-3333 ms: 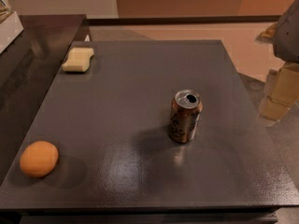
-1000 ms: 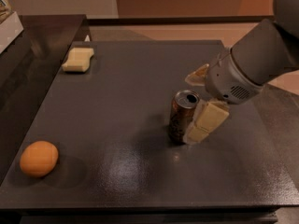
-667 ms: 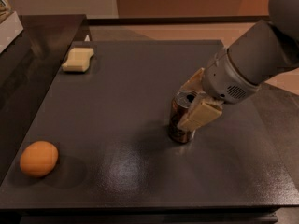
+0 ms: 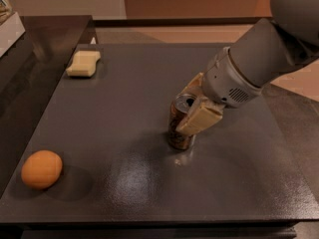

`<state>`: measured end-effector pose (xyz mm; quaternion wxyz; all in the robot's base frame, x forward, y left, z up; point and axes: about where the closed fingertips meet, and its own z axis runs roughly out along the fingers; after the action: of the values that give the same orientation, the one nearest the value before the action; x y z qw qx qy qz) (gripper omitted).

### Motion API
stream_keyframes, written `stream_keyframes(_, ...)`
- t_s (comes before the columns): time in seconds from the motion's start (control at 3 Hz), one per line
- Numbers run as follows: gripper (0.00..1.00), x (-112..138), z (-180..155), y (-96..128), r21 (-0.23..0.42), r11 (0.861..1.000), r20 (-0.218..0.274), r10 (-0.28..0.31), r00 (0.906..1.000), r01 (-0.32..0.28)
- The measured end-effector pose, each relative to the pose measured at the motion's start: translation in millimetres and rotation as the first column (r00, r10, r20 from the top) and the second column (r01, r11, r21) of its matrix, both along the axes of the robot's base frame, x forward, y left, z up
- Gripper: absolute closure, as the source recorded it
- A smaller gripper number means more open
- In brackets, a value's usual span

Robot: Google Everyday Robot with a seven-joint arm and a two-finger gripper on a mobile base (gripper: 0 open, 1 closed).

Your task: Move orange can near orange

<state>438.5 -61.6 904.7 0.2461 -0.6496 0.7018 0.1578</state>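
The orange can [image 4: 177, 129] stands upright on the dark table [image 4: 119, 108], right of its middle, with its silver top showing. My gripper [image 4: 185, 108] comes in from the right and is shut on the can's upper part, one tan finger [image 4: 199, 118] in front of it and the other behind. The can's foot seems to rest on the table. The orange [image 4: 42, 169] lies at the near left corner, well apart from the can.
A pale yellow sponge [image 4: 83, 63] lies at the table's far left. A dark counter [image 4: 30, 59] adjoins the table on the left. My grey arm [image 4: 259, 59] fills the upper right. The table's near edge runs just below the orange.
My arm came in from the right and its fingers closed around the can's top. The can has shifted a little to the left. The orange and sponge have not moved.
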Motion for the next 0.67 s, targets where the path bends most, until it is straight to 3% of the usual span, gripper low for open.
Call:
stream_keyframes(0.33, 1.00, -4.5, -0.6, 36.4, 0.011, 0.995, -0.010, 0.096, 0.9953, -0.096)
stream_keyframes(0.67, 1.00, -8.5, 3.6, 80.7, 0.027, 0.978, -0.006, 0.209, 0.9778, -0.209)
